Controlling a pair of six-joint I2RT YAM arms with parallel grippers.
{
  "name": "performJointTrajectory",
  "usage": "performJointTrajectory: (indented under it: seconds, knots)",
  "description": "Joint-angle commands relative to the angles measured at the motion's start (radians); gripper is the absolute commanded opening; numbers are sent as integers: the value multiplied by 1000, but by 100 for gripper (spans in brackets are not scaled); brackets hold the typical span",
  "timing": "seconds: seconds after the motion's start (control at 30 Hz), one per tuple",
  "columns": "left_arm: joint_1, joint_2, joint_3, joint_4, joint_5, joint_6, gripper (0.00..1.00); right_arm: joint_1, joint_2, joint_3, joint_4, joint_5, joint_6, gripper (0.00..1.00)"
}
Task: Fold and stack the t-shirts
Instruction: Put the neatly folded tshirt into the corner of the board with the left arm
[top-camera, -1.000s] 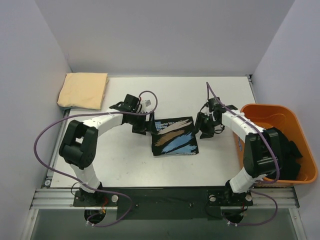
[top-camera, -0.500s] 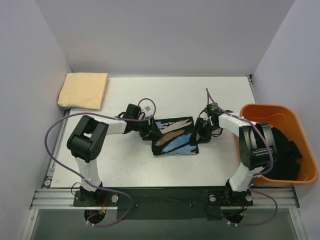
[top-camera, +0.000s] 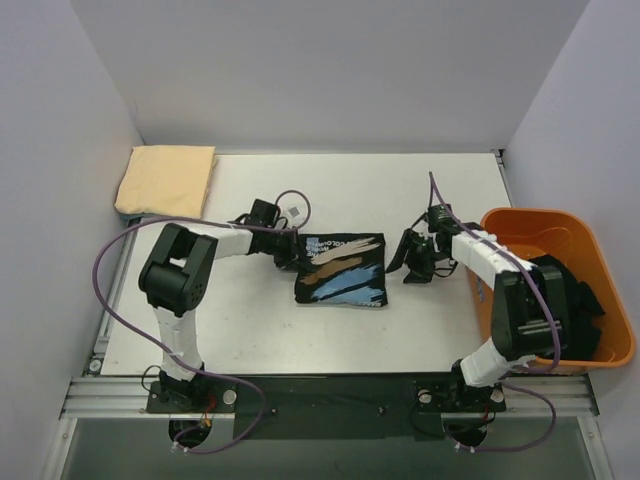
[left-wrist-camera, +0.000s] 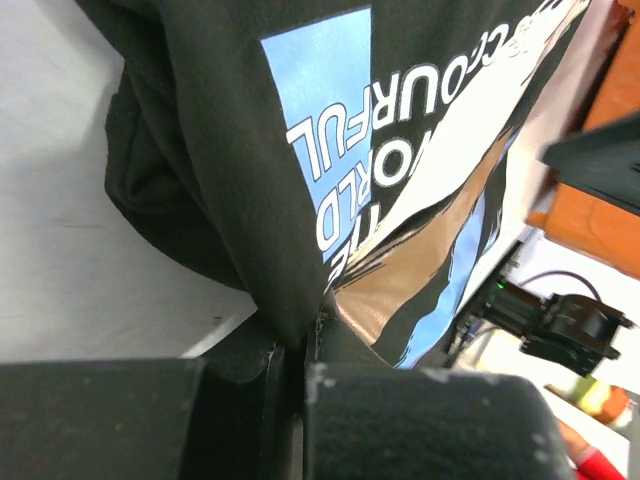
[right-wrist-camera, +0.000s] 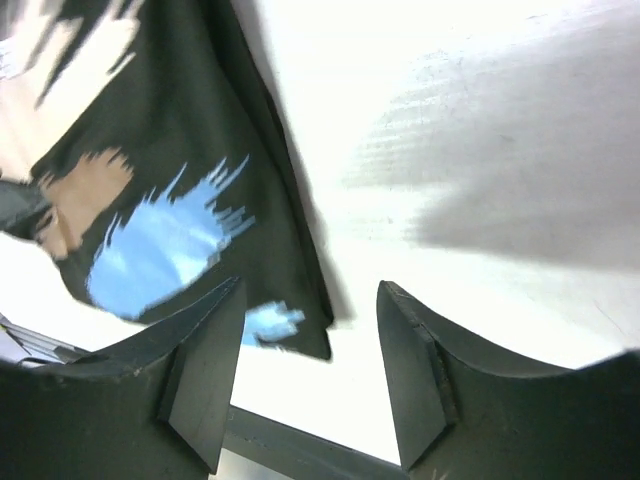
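A folded black t-shirt with a blue, white and tan print (top-camera: 340, 270) lies mid-table. My left gripper (top-camera: 289, 252) is at its left edge. In the left wrist view the left gripper (left-wrist-camera: 303, 345) is shut on a fold of that shirt's black cloth (left-wrist-camera: 240, 150). My right gripper (top-camera: 406, 264) stands open just right of the shirt, apart from it. In the right wrist view the right gripper (right-wrist-camera: 310, 375) has only bare table between its fingers, with the shirt's corner (right-wrist-camera: 150, 200) close in front. A folded pale yellow-tan t-shirt (top-camera: 166, 180) lies at the far left corner.
An orange plastic bin (top-camera: 530, 215) stands at the table's right edge with black t-shirts (top-camera: 572, 300) heaped inside it, close beside the right arm. White walls close in the table (top-camera: 250, 320) on three sides.
My left gripper moved in and shut on the printed shirt's left edge, and the shirt shifted slightly left. The right gripper stayed about where it was, just right of the shirt.
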Motion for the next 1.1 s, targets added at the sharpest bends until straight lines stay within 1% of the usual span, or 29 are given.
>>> performJointTrajectory:
  seconds: [0.0, 0.07, 0.1, 0.13, 0.17, 0.2, 0.23, 0.27, 0.3, 0.33, 0.37, 0.4, 0.43, 0.47, 0.5, 0.53, 0.57, 0.6, 0.63, 0.67, 0.7, 0.73, 0.77, 0.8, 0.87, 0.93, 1.0, 1.07]
  knots:
    - [82, -55, 151, -289, -115, 253, 0, -48, -186, 35, -134, 34, -78, 53]
    - [126, -61, 200, -346, -115, 309, 0, -58, -217, 62, -189, 60, -120, 53]
    - [143, -55, 218, -407, -117, 354, 0, -61, -225, 72, -208, 68, -131, 54]
    - [168, -49, 275, -435, -136, 388, 0, -63, -242, 84, -232, 83, -151, 54]
    - [180, -24, 302, -513, -152, 463, 0, -68, -251, 87, -240, 85, -164, 54]
    - [203, -6, 388, -559, -203, 496, 0, -69, -266, 95, -254, 92, -168, 54]
    - [214, 38, 487, -644, -262, 567, 0, -75, -273, 105, -263, 97, -174, 54]
    - [234, 60, 551, -695, -287, 606, 0, -77, -285, 112, -271, 104, -177, 54]
    - [246, 113, 659, -767, -345, 693, 0, -81, -285, 130, -289, 108, -187, 54]
    - [248, 141, 739, -826, -372, 735, 0, -84, -290, 138, -297, 115, -191, 54]
    - [255, 204, 887, -928, -432, 807, 0, -86, -290, 156, -309, 117, -197, 54]
    - [260, 230, 948, -964, -451, 876, 0, -89, -293, 162, -317, 120, -203, 54]
    - [264, 300, 1103, -1057, -509, 902, 0, -89, -294, 171, -323, 120, -205, 54]
    - [265, 350, 1187, -1108, -538, 963, 0, -92, -297, 174, -328, 123, -208, 54]
    - [271, 438, 1394, -1225, -613, 985, 0, -94, -303, 179, -326, 124, -211, 54]
    - [277, 497, 1488, -1274, -638, 1010, 0, -97, -305, 181, -328, 129, -214, 54]
    - [292, 573, 1663, -1349, -679, 1022, 0, -98, -309, 176, -331, 126, -216, 54]
    - [297, 615, 1724, -1369, -713, 1048, 0, -101, -310, 176, -334, 129, -220, 54]
    - [304, 611, 1731, -1356, -763, 1065, 0, -103, -316, 171, -337, 129, -220, 54]
    - [306, 562, 1688, -1287, -796, 1098, 0, -106, -316, 170, -340, 126, -220, 54]
    - [312, 530, 1563, -1229, -849, 1108, 0, -106, -323, 161, -340, 127, -223, 54]
    - [315, 455, 1507, -1131, -873, 1135, 0, -107, -326, 158, -340, 127, -225, 54]
    - [324, 430, 1420, -1072, -926, 1145, 0, -107, -329, 150, -342, 132, -227, 54]
    - [330, 389, 1401, -999, -948, 1163, 0, -107, -328, 147, -345, 132, -230, 54]
    - [349, 379, 1419, -963, -997, 1178, 0, -107, -328, 138, -348, 132, -230, 54]
    - [364, 396, 1514, -957, -1032, 1197, 0, -107, -328, 128, -349, 132, -227, 54]
    - [370, 387, 1519, -913, -1078, 1237, 0, -107, -329, 122, -349, 132, -224, 54]
    - [370, 353, 1481, -837, -1117, 1276, 0, -106, -332, 119, -354, 134, -222, 54]
